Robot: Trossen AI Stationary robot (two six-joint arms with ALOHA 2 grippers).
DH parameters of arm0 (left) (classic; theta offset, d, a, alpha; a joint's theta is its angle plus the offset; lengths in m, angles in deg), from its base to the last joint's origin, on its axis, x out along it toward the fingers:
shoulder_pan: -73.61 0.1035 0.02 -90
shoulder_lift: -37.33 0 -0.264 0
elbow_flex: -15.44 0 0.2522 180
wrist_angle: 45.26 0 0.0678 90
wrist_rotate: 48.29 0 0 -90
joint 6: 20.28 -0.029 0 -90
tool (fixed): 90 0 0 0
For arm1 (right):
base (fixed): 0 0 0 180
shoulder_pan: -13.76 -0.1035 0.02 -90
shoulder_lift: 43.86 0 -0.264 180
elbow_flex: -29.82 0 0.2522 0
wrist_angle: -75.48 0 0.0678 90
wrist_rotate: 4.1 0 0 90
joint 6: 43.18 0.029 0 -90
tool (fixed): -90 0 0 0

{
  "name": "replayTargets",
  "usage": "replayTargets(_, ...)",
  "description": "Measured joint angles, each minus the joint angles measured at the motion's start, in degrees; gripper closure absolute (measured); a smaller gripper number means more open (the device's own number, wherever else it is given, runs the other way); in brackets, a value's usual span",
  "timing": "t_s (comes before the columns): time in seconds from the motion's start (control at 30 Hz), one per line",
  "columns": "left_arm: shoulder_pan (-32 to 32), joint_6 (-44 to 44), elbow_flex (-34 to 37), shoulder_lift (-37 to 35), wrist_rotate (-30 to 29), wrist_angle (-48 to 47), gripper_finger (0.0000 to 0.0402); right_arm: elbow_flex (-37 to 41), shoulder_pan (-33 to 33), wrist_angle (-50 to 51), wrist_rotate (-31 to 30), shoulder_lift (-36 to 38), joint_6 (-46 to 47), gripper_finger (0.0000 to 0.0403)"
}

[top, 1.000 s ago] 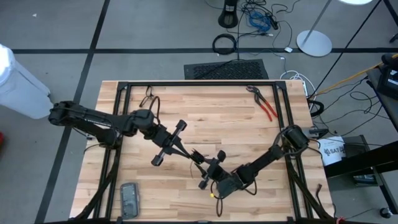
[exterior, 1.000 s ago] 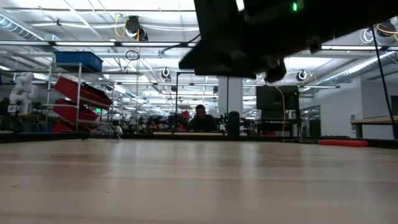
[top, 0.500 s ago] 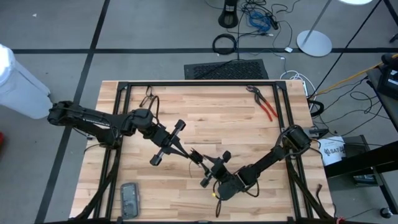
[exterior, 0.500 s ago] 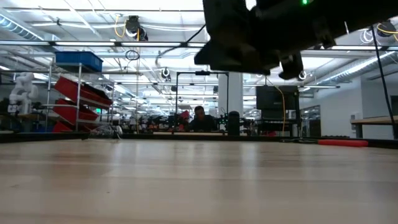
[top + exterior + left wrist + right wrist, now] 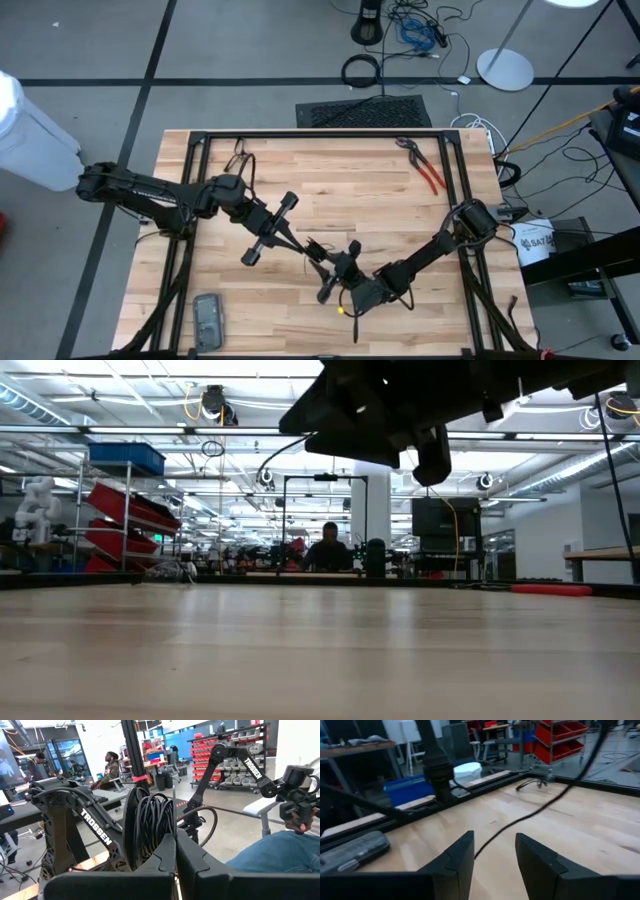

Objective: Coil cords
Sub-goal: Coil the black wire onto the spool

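The black cord is wound into a coil [image 5: 150, 820] of several loops. It stands just past my left gripper [image 5: 175, 840], which is shut on it above the table's middle [image 5: 312, 250]. One loose strand [image 5: 540, 807] of the cord runs slanting down over the wood into the gap of my right gripper [image 5: 492, 845]. That gripper is open and stands just near-right of the left one [image 5: 325, 270], well above the table and pointing toward the far left. In the low view only dark arm parts [image 5: 380, 400] show at the top. My left gripper pinches the coil's lower part [image 5: 162, 842] between its two fingers, several loops together. The fingers lie level. The coil stands up beyond the fingertips, clear of the table, and a strand [image 5: 212, 822] bows out from it to one side. My right gripper has the strand's lower end [image 5: 481, 851] between its fingers, close to one finger [image 5: 460, 857]; I cannot tell whether it touches.
Red-handled pliers [image 5: 428, 170] lie at the far right of the table. A grey case [image 5: 208, 320] lies at the near left corner and also shows in the right wrist view [image 5: 350, 851]. A small dark wire piece [image 5: 240, 155] lies at the far left. The black frame rail [image 5: 320, 133] edges the table.
My right gripper has rolled a little about the line it points along while staying almost in place beside the left gripper. The left gripper and the coil have kept still.
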Motion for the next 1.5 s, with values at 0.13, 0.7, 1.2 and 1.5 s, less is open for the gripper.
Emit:
replayTargets(0.13,0.0,0.0,0.0,0.0,0.0,0.0,0.04,0.0,0.26,-0.08,0.63,0.0,-0.75,0.0273)
replayTargets(0.7,0.0,0.02,0.0,0.0,0.0,0.0,0.04,0.0,3.21,1.21,0.76,0.0,-2.34,0.0273)
replayTargets(1.2,-0.02,0.03,0.0,0.0,0.0,-0.02,0.04,0.0,2.73,-5.64,2.41,-0.04,-8.06,0.0274)
replayTargets(1.5,-0.02,0.18,0.0,0.0,0.0,-0.02,0.04,0.0,2.15,-4.82,2.5,-0.04,-8.62,0.0325)
